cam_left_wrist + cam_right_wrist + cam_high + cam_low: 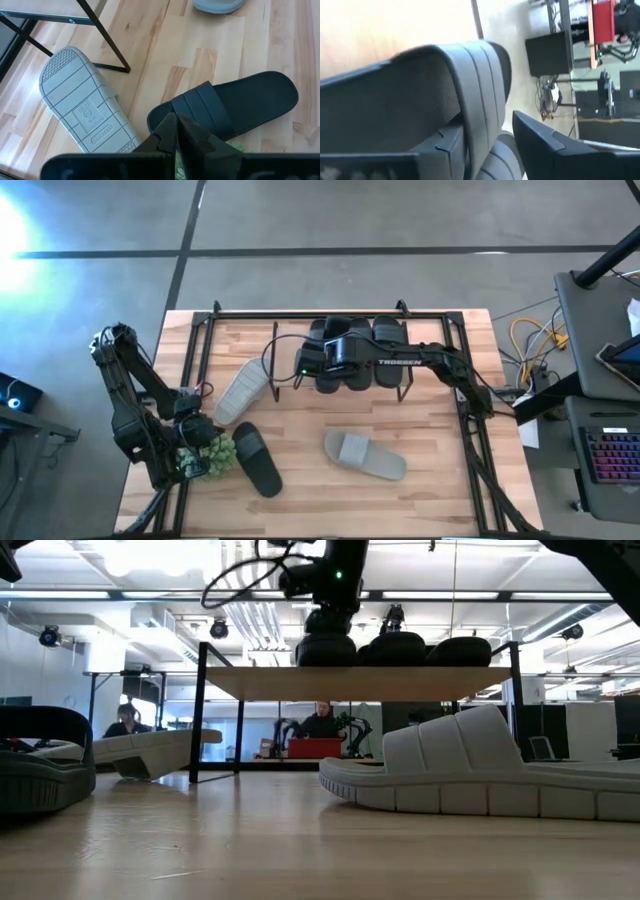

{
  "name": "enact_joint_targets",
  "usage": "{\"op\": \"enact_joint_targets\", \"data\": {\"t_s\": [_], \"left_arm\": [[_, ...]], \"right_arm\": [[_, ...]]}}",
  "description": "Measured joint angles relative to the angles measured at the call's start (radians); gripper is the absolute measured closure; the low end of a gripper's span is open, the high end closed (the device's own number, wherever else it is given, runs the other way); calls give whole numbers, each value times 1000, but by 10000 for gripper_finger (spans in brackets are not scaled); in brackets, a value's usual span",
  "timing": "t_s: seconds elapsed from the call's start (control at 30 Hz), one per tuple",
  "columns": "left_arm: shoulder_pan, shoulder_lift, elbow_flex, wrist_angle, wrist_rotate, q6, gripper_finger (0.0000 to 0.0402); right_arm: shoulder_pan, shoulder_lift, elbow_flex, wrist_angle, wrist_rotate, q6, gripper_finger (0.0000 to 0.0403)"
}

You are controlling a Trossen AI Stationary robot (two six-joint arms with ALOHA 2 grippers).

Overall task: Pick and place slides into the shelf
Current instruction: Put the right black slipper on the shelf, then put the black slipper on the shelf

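Legible writing: "TROSSEN" in white letters along the right arm's forearm [398,362], seen from above. The grey slide's sole [82,112] carries moulded text in a panel; it cannot be read.

Shelf [340,330]: thin black rods, light wood top board, at the table's far middle. Three black slides [358,352] sit side by side on the top board; in the low view they show as dark rounded humps [400,648] above the board.

Right gripper [318,365]: over the shelf's left end, jaws opening around the strap of the leftmost black slide [470,100]; the wrist view shows one finger under the ribbed strap and the other outside it.

Loose on the table: one grey slide sole-up [241,392], leaning against the shelf's left leg; one grey slide upright [365,456] in the near middle, wide ribbed strap; one matte black slide [256,459] near the left front.

Left gripper [196,427]: near the table's left edge beside the green spiky plant [208,454], fingers [170,131] pressed together, holding nothing
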Motion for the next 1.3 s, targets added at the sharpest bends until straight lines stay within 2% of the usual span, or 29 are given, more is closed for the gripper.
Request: {"op": "enact_joint_targets", "data": {"t_s": [0.17, 0.37, 0.53, 0.6, 0.67, 0.73, 0.9, 1.03, 1.17, 1.3], "left_arm": [[0, 0, 0, 1, 0, -18, 402], [0, 0, 0, 2, -27, -91, 402], [0, 1, 11, 3, -57, -1, 402], [0, 1, 26, 16, -107, 21, 402], [8, 1, 45, 55, -155, 56, 402], [31, 1, 64, 100, -156, 98, 402], [170, 25, 70, 286, -26, 302, 402], [320, 113, 82, 300, 41, 384, 402], [445, 215, 113, 209, 87, 326, 402], [523, 317, 166, 147, 204, 204, 392]], "right_arm": [[17, -23, 12, -7, 0, -4, 246], [59, -102, 12, -32, -56, 110, 247], [135, -213, 12, -86, -80, 296, 246], [180, -263, 12, -105, -81, 346, 248], [228, -313, 12, -115, -95, 375, 250], [278, -359, 12, -134, -96, 419, 253], [394, -468, 12, -203, -93, 547, 259], [482, -510, 12, -307, -89, 650, 264], [534, -531, -7, -340, -110, 691, 269], [557, -553, -21, -339, -120, 690, 269]]}}
